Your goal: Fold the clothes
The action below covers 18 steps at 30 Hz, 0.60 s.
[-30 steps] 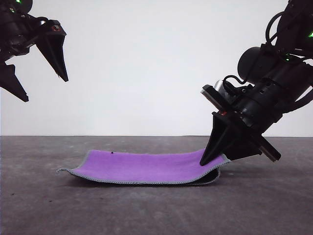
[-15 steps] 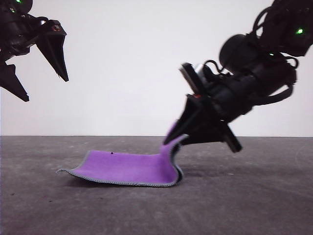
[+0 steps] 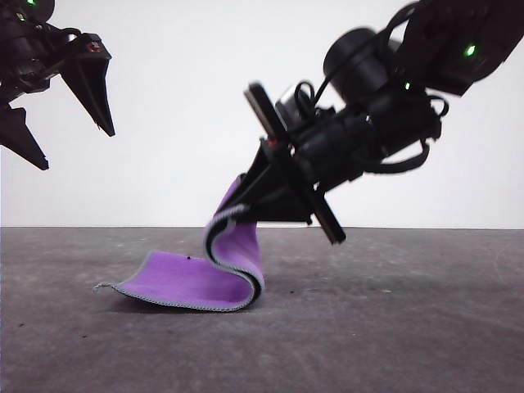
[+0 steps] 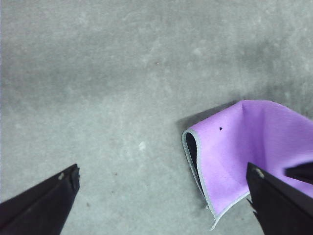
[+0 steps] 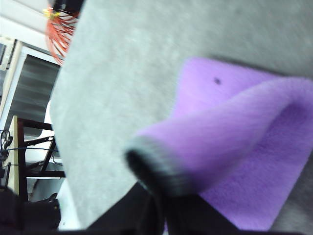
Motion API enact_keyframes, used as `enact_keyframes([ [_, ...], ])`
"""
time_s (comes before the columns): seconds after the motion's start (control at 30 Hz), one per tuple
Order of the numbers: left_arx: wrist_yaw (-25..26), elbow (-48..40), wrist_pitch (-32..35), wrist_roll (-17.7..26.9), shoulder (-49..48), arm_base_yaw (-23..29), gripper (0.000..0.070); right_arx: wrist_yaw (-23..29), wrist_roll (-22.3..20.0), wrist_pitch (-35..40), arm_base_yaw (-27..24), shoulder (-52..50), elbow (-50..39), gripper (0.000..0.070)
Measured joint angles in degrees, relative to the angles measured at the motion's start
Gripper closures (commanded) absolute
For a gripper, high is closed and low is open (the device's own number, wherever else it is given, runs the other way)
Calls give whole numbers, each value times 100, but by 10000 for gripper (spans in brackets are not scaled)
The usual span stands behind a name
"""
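Observation:
The clothes (image 3: 196, 278) are one small cloth, purple side up with a light grey stitched edge, lying on the grey table. Its right edge is lifted and curled over to the left, showing a dark underside. My right gripper (image 3: 233, 205) is shut on that lifted edge, well above the table. In the right wrist view the cloth (image 5: 234, 147) rolls away from the camera from the fingers. My left gripper (image 3: 70, 147) hangs open high at the left, with nothing between its fingers. In the left wrist view the cloth (image 4: 244, 152) lies beside one fingertip (image 4: 276, 198).
The grey table (image 3: 409, 327) stretches wide around the cloth, with a plain white wall behind. Past the table edge in the right wrist view stand dark frames and orange cables (image 5: 61, 24).
My right gripper has lifted the cloth's right edge and carried it up and to the left. The flat cloth now curls over itself. The left arm has not moved.

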Motion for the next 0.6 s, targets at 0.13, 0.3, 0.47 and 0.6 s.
enact_keyframes([
  [0.13, 0, 0, 0, 0, 0, 0, 25, 3, 128, 38, 80, 303, 146, 700],
  [0.3, 0, 0, 1, 0, 0, 0, 25, -37, 183, 85, 223, 455, 403, 700],
  [0.47, 0, 0, 3, 0, 0, 0, 25, 5, 184, 92, 287, 484, 490, 700],
  [0.6, 0, 0, 10, 0, 0, 0, 25, 11, 184, 94, 290, 484, 491, 688],
])
